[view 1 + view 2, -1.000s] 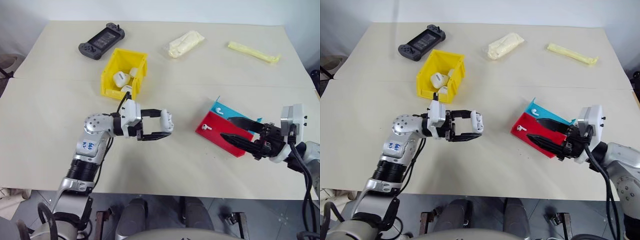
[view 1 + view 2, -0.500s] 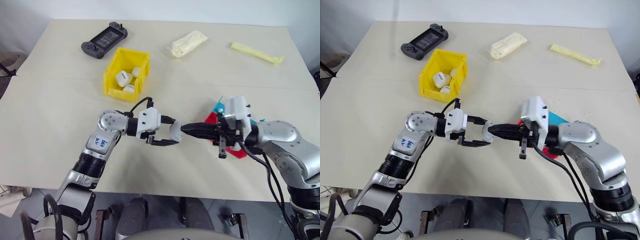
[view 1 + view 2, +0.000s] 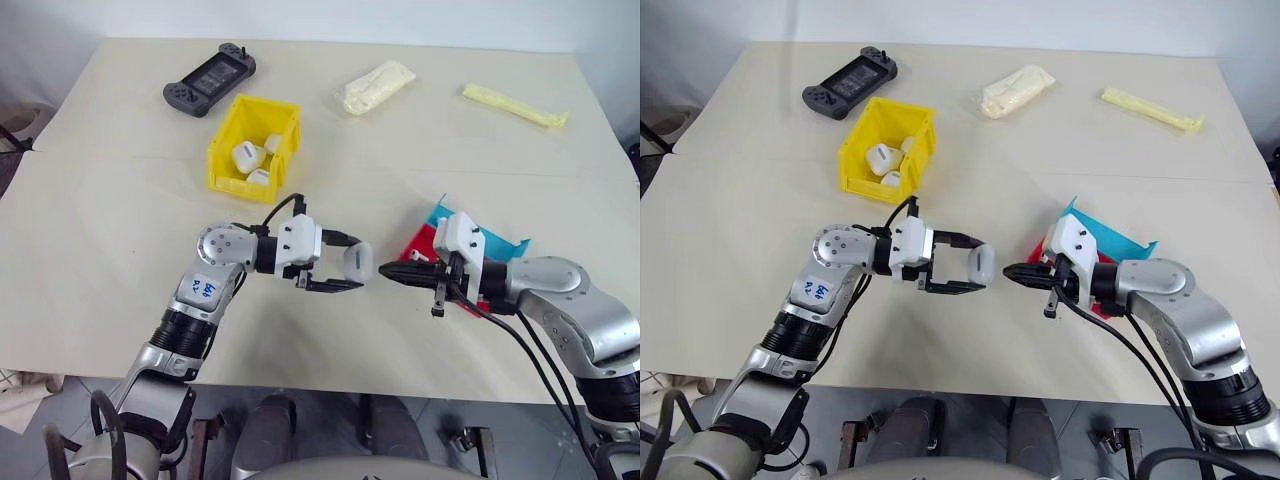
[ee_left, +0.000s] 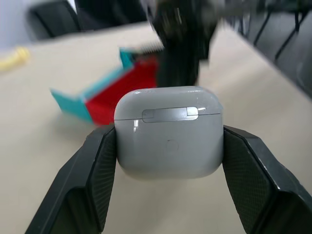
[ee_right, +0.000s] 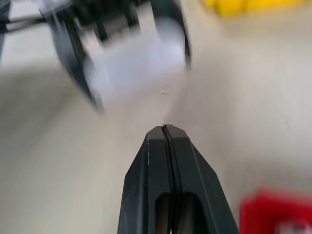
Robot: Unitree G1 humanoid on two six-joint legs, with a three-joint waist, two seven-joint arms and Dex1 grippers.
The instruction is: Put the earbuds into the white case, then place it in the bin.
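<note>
The tabletop [image 3: 120,260] is seen with the bin [image 3: 252,145] at upper left. At centre, the case [image 3: 358,265] is gripped by the left end effector [image 3: 352,268], lid just pushed shut by the closed, empty right end effector [image 3: 392,272].

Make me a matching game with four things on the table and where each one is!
Things:
1. white case
2. yellow bin
3. game controller
4. red and blue tray

Places:
A. far left corner of the table
B. under the right arm
C. between the left pincer's fingers
D. just nearer than the controller, with small white things inside

Pairs: 1-C, 2-D, 3-A, 4-B
</note>
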